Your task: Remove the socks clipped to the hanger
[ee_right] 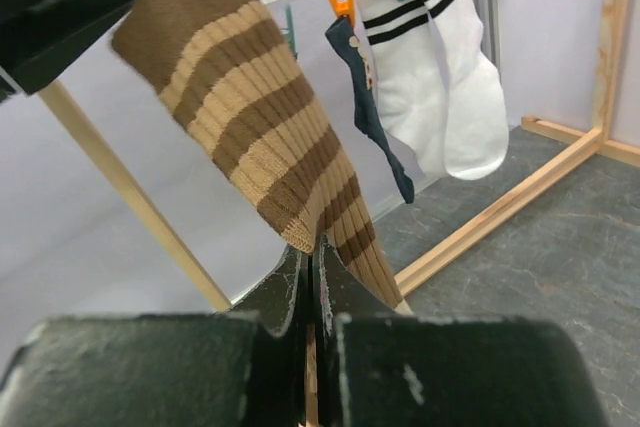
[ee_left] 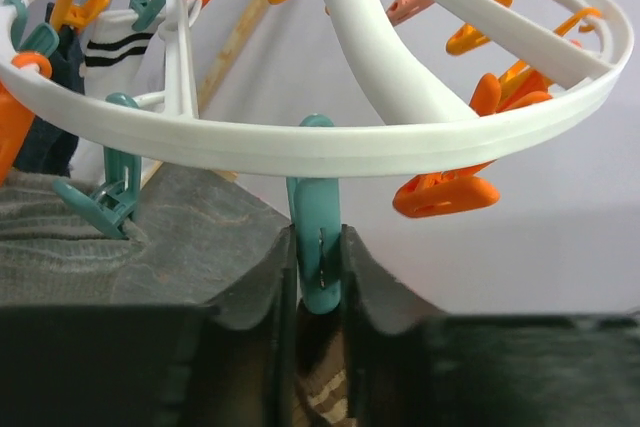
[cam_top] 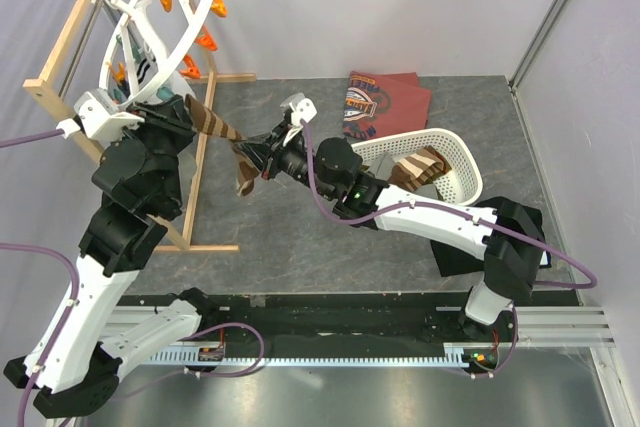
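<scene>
The white ring hanger [cam_top: 165, 22] hangs tilted at the top left and carries orange clips [cam_top: 205, 42]. A brown and tan striped sock [cam_top: 218, 125] is stretched between my two grippers. In the left wrist view my left gripper [ee_left: 320, 247] is shut on a teal clip [ee_left: 318, 187] under the ring [ee_left: 350, 137], with the striped sock [ee_left: 330, 397] below it. My right gripper [ee_right: 316, 259] is shut on the middle of that sock [ee_right: 260, 117]. White socks with black stripes [ee_right: 440, 77] and a dark sock [ee_right: 365, 97] still hang clipped.
A wooden rack frame [cam_top: 60, 47] holds the hanger, and its base bar [ee_right: 500, 212] runs along the table. A white mesh basket [cam_top: 450, 152] at the right holds a striped sock [cam_top: 425, 165]. A folded maroon shirt [cam_top: 385, 102] lies behind it. A black cloth [cam_top: 465, 247] lies under my right arm.
</scene>
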Controlling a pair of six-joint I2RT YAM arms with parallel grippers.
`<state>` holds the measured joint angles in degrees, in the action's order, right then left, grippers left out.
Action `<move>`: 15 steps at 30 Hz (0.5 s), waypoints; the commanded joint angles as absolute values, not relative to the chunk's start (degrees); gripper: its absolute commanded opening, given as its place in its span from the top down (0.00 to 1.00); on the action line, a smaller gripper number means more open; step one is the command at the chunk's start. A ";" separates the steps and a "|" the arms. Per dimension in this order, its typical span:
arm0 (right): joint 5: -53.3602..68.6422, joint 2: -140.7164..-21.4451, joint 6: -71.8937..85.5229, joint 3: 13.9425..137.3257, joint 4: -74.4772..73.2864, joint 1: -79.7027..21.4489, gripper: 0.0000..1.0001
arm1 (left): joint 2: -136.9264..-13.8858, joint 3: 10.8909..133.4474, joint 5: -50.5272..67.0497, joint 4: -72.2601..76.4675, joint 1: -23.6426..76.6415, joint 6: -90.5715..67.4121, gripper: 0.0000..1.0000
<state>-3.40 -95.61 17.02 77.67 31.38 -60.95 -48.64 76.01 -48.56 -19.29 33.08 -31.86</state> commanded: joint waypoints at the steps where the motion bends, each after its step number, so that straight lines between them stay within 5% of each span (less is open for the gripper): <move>1: -0.36 -93.69 20.04 78.04 31.64 -59.59 1.00 | -47.82 78.57 -45.80 -17.49 32.87 -29.01 0.56; 4: -0.09 -93.60 19.95 79.10 31.55 -59.50 1.00 | -47.29 79.63 -44.74 -19.24 32.87 -30.14 0.44; 15: 2.11 -93.43 21.27 79.89 32.08 -59.50 1.00 | -50.09 86.83 -48.42 -32.92 32.87 -39.45 0.40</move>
